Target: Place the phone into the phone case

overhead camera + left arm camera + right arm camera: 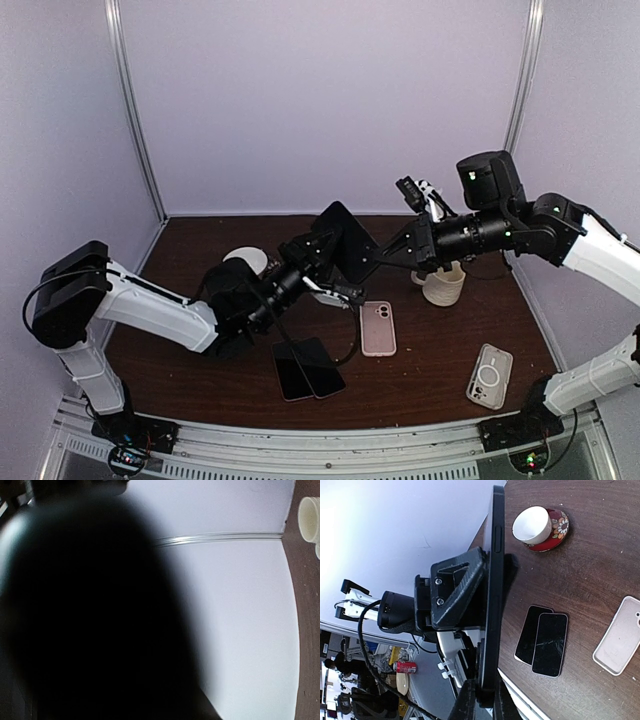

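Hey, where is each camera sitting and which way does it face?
Top external: above, behind the bases, looking down on the table; both arms show.
Left wrist: on the left arm, facing a wall; a dark blur blocks most.
Right wrist: on the right arm, looking along the black phone at the left gripper; its own fingers show.
Shared: top and right wrist both see the pink case.

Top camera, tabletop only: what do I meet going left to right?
White cup on saucer → two dark phones → pink case → cream cup → clear case.
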### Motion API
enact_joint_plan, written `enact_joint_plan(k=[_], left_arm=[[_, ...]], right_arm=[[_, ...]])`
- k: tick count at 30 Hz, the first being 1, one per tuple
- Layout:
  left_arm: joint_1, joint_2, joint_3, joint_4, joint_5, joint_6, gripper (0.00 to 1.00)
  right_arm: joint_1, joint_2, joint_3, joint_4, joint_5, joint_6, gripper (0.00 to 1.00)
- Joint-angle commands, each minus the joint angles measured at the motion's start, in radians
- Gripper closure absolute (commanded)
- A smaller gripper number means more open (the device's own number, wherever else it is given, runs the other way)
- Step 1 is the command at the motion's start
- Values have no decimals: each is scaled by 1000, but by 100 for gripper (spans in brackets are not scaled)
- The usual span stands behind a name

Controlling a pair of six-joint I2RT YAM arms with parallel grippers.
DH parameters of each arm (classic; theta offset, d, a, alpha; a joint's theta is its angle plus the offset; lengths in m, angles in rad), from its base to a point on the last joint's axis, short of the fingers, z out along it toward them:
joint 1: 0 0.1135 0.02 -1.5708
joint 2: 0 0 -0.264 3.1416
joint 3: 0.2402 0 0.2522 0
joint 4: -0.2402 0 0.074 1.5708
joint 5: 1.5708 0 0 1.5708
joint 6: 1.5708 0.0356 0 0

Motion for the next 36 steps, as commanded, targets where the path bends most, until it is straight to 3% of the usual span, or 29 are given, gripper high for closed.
enact_joint_plan(k=[1, 5, 7, 12, 14, 17, 19, 22, 24, 27, 29, 30, 32, 36], left_arm=[[-6, 0, 11, 120, -6, 13, 82], [-17, 4, 4, 121, -13, 13, 100], [-22, 6, 2, 119, -20, 9, 100], [-46, 4, -2, 94, -58, -30, 100], [-56, -13, 10, 13, -107, -109, 100], [-58, -87, 41, -281, -195, -355, 100], [-59, -171, 84, -597, -159, -577, 100], [-33, -283, 224, -1146, 82, -1003, 100], [7, -314, 343, -1398, 283, -1291, 100], [43, -339, 373, -1430, 525, -1625, 100], [48, -351, 349, -1360, 555, -1804, 100], [55, -350, 335, -1305, 559, -1935, 100], [59, -338, 352, -1287, 545, -2006, 100], [59, -301, 430, -1324, 510, -2063, 100]], right_arm=[[7, -9, 3, 105, -26, 5, 100], [5, -6, 2, 107, -9, 1, 100], [5, -4, 1, 112, -2, -3, 99], [4, -38, 20, 101, 49, -67, 56], [0, -71, 36, 66, 100, -148, 39], [-41, -131, 44, 27, 110, -286, 22], [-73, -165, 52, 9, 100, -380, 17], [-90, -203, 77, -31, 97, -517, 12], [-96, -216, 89, -55, 101, -581, 10], [-98, -228, 66, -40, 115, -609, 11], [-98, -225, 38, 0, 162, -560, 14], [-95, -214, 9, 70, 173, -479, 22], [-68, -210, -21, 162, 197, -413, 24], [96, -181, -87, 338, 472, -416, 23]])
